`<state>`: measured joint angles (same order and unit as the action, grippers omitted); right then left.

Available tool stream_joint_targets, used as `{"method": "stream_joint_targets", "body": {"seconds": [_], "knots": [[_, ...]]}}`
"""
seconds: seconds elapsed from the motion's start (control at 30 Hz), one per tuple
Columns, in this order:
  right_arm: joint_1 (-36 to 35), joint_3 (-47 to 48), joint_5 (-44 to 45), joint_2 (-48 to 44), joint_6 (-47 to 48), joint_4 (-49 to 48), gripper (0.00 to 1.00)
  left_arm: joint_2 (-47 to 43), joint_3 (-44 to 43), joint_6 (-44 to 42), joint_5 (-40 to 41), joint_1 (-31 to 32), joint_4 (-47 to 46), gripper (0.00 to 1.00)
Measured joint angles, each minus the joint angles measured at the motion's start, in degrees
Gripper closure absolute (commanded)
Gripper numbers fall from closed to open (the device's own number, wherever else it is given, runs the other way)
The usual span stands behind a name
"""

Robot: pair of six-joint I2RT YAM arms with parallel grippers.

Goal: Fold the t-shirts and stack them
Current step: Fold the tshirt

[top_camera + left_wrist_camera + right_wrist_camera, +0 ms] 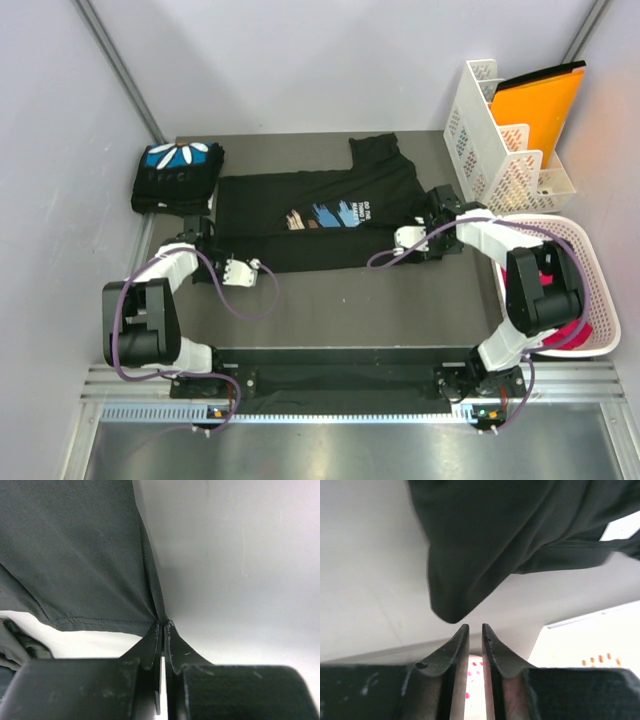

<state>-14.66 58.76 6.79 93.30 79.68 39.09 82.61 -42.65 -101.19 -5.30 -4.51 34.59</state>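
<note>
Pale grey walls (330, 60) box in three sides. Dark grey table (340, 300), arms mounted at the near edge. Biggest item is the spread t-shirt (270, 205), laid flat mid-table, brush-stroke print up, one sleeve pointing to the far edge. White basket (592, 236) sits off the right edge, something pink inside. White rack (480, 130) in the far right corner holds an orange folder (535, 105). Folded t-shirt (178, 175) in the far left corner, petal print up, just beside the spread one. Left gripper (163, 625) is clamped on the spread shirt's left hem corner. Right gripper (474, 627) is at the shirt's right edge, jaws nearly together with a thin slit showing and nothing in it; a cloth fold hangs just past the tips.
</note>
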Motion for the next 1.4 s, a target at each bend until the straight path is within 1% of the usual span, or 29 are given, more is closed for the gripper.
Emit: {"method": "stream_joint_targets", "body": {"seconds": [0.03,0.07,0.1,0.23,0.33,0.37,0.43,0.47,0.53,0.6,0.77,0.87,1.1,1.27,1.33,1.4], "knots": [[0.0,-0.4,0.2,0.0,0.3,0.1,0.72,0.0,0.0,-0.1,0.2,-0.2,0.1,1.00],[0.1,-1.0,0.4,-0.1,0.4,0.3,0.51,0.0,0.0,-0.2,0.2,-0.3,0.2,1.00],[0.2,-1.2,0.6,-0.1,0.4,0.5,0.46,0.0,0.0,-0.4,0.3,-0.4,0.2,1.00],[0.3,-1.7,0.8,-0.1,0.5,1.2,0.47,0.0,0.0,-0.8,0.3,-0.7,0.2,1.00],[0.3,-1.6,0.0,-0.1,0.0,1.6,0.54,-0.1,-0.1,-0.9,0.2,-0.7,0.2,1.00],[0.4,-1.6,-0.5,-0.1,-0.2,1.8,0.59,-0.2,-0.1,-0.9,0.2,-0.7,0.3,1.00],[0.4,-1.7,-1.4,-0.3,-0.4,2.1,0.62,-0.3,-0.1,-0.9,0.2,-0.7,0.3,1.00],[0.5,-1.7,-1.8,-0.4,-0.7,2.1,0.65,-0.3,-0.1,-0.9,0.2,-0.7,0.3,1.00],[0.5,-2.4,-3.0,-1.2,-1.3,1.5,0.66,-0.3,-0.2,-0.9,0.2,-0.7,0.3,1.00],[0.6,-3.8,-4.7,-2.6,-2.4,0.4,0.61,-0.4,-0.2,-0.9,0.2,-0.7,0.3,1.00],[0.6,-9.6,-8.7,-6.6,-5.8,-3.3,0.61,-0.4,-0.3,-0.9,0.2,-0.7,0.3,1.00],[0.6,-12.1,-10.2,-7.1,-8.0,-5.9,0.62,-0.4,-0.3,-0.9,0.2,-0.7,0.4,1.00],[0.7,-13.5,-10.3,-7.3,-11.4,-13.5,0.64,-0.7,-0.8,-0.9,0.2,-0.7,0.6,1.00],[1.2,-13.5,-9.9,-7.3,-11.7,-16.2,0.65,-1.5,-0.9,-0.9,0.2,-0.7,1.0,1.00],[1.4,-13.5,-9.7,-7.2,-11.7,-16.6,0.63,-1.5,-1.0,-0.9,0.2,-0.7,1.2,1.00],[1.4,-13.3,-9.4,-7.2,-11.7,-16.5,0.58,-1.5,-1.1,-0.9,0.2,-0.7,1.4,1.00]]}}
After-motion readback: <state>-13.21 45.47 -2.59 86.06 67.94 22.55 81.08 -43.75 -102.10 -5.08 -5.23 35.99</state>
